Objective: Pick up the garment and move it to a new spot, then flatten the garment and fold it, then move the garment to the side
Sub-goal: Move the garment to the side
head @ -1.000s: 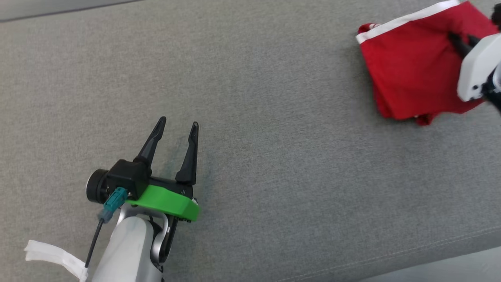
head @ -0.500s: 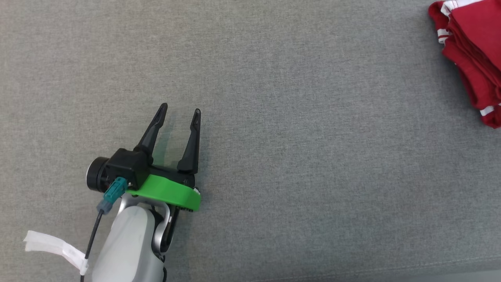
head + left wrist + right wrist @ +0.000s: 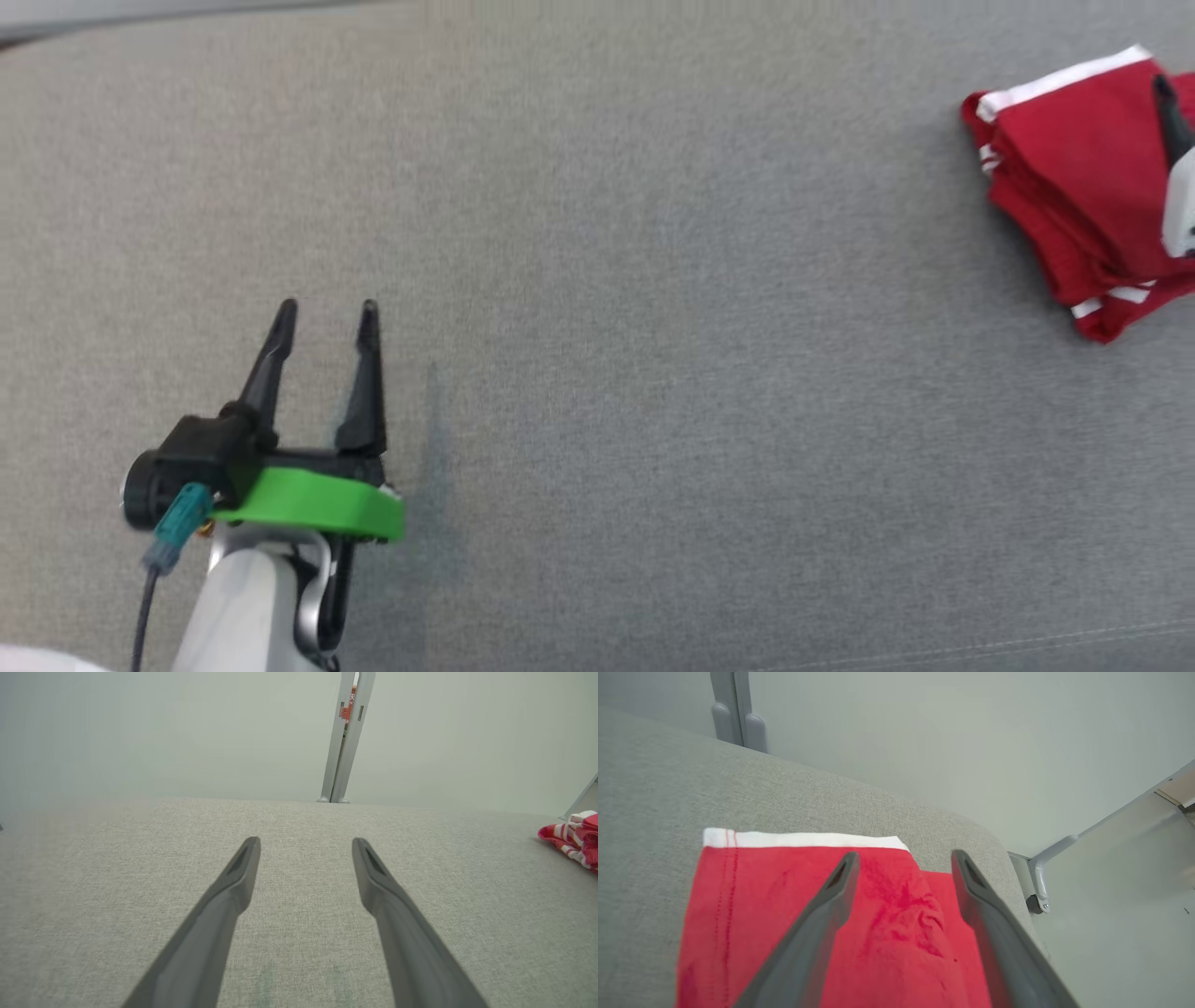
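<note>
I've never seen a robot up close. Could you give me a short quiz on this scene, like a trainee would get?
1. True or false: the left hand is open and holds nothing.
2. Which hand is above the folded red garment on the grey cushion? A) left B) right
3. What colour is the band along the garment's edge?
Key: 1 true; 2 B, the right hand; 3 white.

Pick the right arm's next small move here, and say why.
Probably lift the right gripper straight up and clear. It is open, holding nothing, over the red garment, which already lies folded near the right end of the grey surface. The left gripper is open over bare fabric far off.
</note>
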Controlling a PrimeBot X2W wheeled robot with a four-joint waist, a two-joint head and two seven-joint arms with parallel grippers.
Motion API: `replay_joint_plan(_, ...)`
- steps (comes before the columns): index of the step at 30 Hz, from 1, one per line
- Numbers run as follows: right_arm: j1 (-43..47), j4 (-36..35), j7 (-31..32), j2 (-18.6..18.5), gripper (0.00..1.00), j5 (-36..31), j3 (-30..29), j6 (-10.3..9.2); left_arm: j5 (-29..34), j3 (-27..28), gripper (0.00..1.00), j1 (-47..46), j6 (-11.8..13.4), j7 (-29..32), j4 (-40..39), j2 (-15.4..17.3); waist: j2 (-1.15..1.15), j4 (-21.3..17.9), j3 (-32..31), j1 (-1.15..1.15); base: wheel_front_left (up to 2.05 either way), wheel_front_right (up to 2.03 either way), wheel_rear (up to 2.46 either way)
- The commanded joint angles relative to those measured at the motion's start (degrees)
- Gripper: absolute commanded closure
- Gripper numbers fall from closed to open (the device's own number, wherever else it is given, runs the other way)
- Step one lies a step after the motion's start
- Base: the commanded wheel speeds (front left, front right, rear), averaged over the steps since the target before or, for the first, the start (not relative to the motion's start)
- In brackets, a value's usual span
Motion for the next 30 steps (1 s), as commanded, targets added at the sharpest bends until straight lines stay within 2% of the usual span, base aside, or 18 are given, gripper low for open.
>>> replay_joint_plan(1, 1.59, -1.02, -0.62, 0.98, 0.00, 0.25, -0.64, -0.11, -0.31, 1.02, 0.00, 1.86, 0.09, -0.14, -0.30, 0.59, 0.00, -3.74, -9.15, 0.00, 0.00, 0.00, 0.00)
replay_joint_plan(8, 7.95, -11.42, -0.87, 3.04, 0.00, 1.01, -6.54, -0.11, -1.94, 4.45, 0.00, 6.52, 0.34, -0.14, -0.07, 1.29, 0.00, -6.08, -15.82, 0.00, 0.00, 0.00, 0.00)
replay_joint_plan(13, 15.63, -20.24, -0.89, 4.10, 0.00, -1.00, -15.00, -0.11, -3.10, 5.96, 0.00, 8.69, 0.41, -0.14, 0.01, 1.68, 0.00, -6.76, -18.19, 0.00, 0.00, 0.00, 0.00)
replay_joint_plan(18, 24.12, -26.83, -0.87, 5.31, 0.00, -5.67, -23.52, -0.11, -4.11, 6.84, 0.00, 10.25, 0.73, -0.14, 0.40, 1.85, 0.00, -6.87, -19.37, 0.00, 0.00, 0.00, 0.00)
replay_joint_plan(25, 38.26, -37.27, -0.86, 10.34, 0.00, -11.28, -36.37, -0.11, -4.69, 8.61, 0.00, 13.42, 1.12, -0.14, 0.51, 1.21, 0.00, -6.91, -21.11, 0.00, 0.00, 0.00, 0.00)
replay_joint_plan(30, 46.86, -43.95, -0.88, 14.35, 0.00, -15.71, -41.81, -0.10, -3.35, 8.57, 0.00, 15.27, 0.92, -0.14, 1.02, 0.68, 0.00, -6.54, -21.62, 0.00, 0.00, 0.00, 0.00)
